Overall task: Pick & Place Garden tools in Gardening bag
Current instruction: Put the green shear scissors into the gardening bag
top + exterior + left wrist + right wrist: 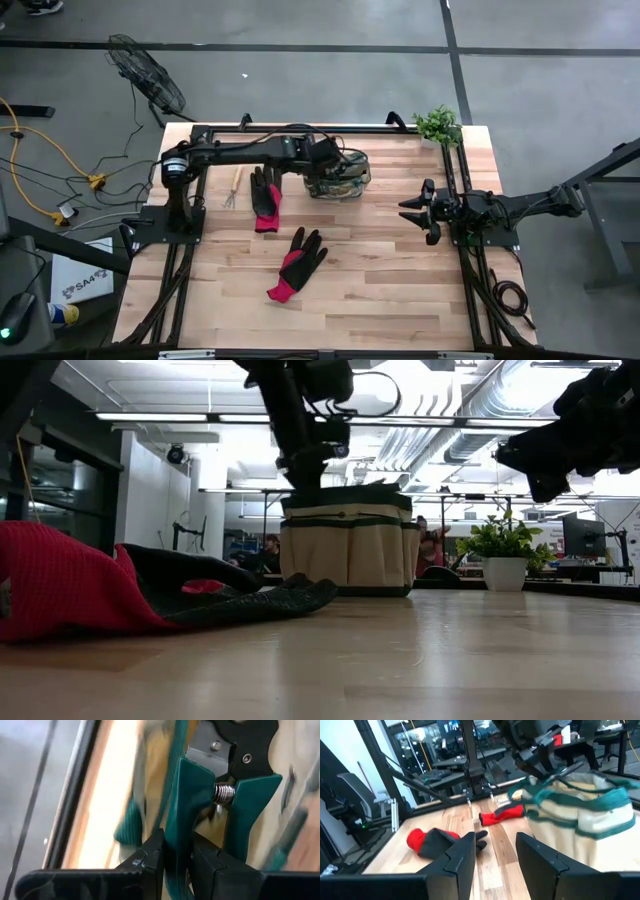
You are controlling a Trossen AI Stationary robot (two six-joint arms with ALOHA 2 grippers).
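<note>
The olive-tan gardening bag point(348, 175) stands upright on its base at the table's far middle; it also shows in the low view point(348, 545). My left gripper point(326, 168) is over the bag's mouth, shut on green-handled pruners point(235, 765). Two black-and-red gloves point(265, 197) point(297, 262) lie flat on the table near the bag. A small wooden-handled rake point(232, 187) lies left of them. My right gripper point(415, 210) is open and empty at the table's right side. My left gripper pinches one green handle point(181, 820) of the pruners between its two fingers point(150, 855). The fingers point down into the bag's mouth point(305, 480). The pruners reach on past the fingertips, spring and dark head point(240, 740) farthest from the gripper, over the bag's inside.
A green potted plant point(438, 123) stands at the table's far right corner. The dark arm frames point(175, 215) point(470, 230) line the table's left and right sides. Bare wood point(380, 290) lies at the near middle and right.
</note>
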